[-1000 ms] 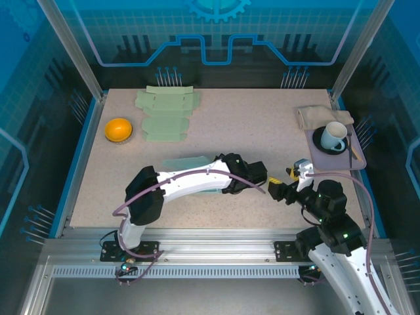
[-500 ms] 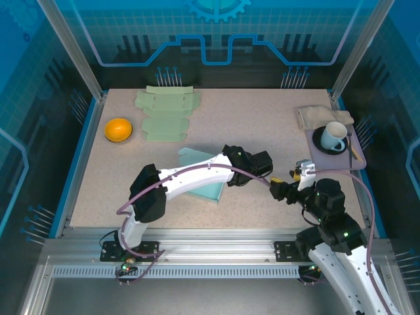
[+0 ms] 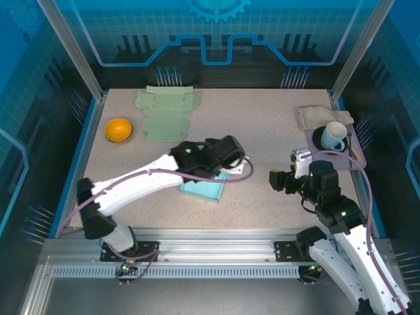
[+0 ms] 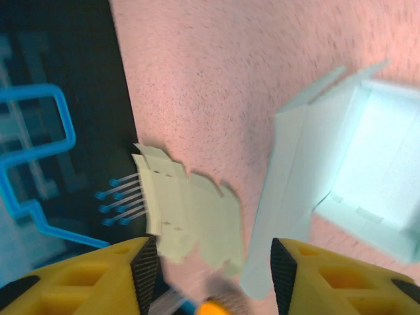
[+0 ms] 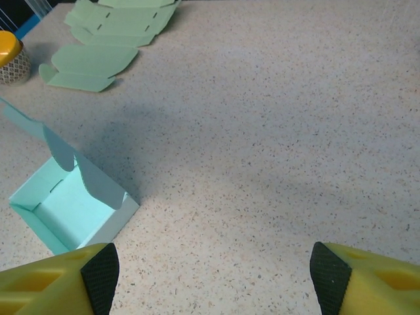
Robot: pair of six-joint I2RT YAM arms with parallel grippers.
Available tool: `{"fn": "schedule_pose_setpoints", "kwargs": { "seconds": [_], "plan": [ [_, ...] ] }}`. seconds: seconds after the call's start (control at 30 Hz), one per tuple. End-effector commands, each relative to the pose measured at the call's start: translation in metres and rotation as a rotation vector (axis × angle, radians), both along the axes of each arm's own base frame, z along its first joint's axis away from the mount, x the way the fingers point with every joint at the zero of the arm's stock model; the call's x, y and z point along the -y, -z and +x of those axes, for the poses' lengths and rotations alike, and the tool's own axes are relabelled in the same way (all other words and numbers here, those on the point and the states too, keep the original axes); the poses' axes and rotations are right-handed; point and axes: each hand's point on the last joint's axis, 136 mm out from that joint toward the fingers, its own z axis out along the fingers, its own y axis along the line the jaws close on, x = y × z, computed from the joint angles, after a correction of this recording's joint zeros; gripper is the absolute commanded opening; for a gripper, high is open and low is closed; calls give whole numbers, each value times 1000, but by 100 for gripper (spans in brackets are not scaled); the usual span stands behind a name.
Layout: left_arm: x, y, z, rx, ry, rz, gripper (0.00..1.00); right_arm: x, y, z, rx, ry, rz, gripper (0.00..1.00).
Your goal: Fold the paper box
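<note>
**Top view.** Paper box (image 3: 202,188): pale teal, open-topped, on the desk (image 3: 262,125) near the middle, toward the near edge. My left pincer (image 3: 228,156) is over its far end. My right pincer (image 3: 274,180) is well apart to the right. Flat blanks (image 3: 167,113) lie near the far left corner, with an orange bowl (image 3: 119,128) beside them.

**Left wrist.** Left pincer (image 4: 213,266): parted, nothing held. Paper box (image 4: 367,164) to the right, clear of the fingers.

**Right wrist.** Right pincer (image 5: 213,266): wide, empty. Paper box (image 5: 72,210) at left, flap raised.

Bright light; soft shadow beside paper box (image 5: 65,213); left wrist view motion-blurred, pinkish.
</note>
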Motion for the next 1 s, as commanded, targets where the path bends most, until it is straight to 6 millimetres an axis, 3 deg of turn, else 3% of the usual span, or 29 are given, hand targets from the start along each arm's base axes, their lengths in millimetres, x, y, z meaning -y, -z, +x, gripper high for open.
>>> {"fn": "schedule_pose_setpoints", "kwargs": {
  "seconds": [0.0,0.07,0.13,0.27,0.37,0.47,0.6,0.73,0.97],
  "plan": [
    [-20,-38,6,-31,-217,-465,53,-8,-5,3,-3,-46,7,77],
    [-48,-49,10,-106,-421,-730,54,-18,-6,4,-4,-97,15,76],
    [-80,-45,14,-212,-643,-976,57,-24,-8,6,2,-129,4,76],
    [-134,-7,16,-418,-1056,-1328,69,-38,-11,13,4,-174,-48,76],
    [-154,28,17,-587,-1210,-1520,73,-57,-4,18,-26,-215,-79,76],
    [-170,57,27,-755,-1325,-1684,73,-81,2,23,-47,-255,-91,75],
    [-177,75,48,-813,-1378,-1761,74,-112,14,29,-79,-298,-96,75],
    [-185,78,66,-768,-1441,-1778,75,-132,32,33,-128,-309,-113,74],
    [-190,79,94,-750,-1513,-1773,74,-150,55,40,-200,-286,-72,65]
  ]
}}
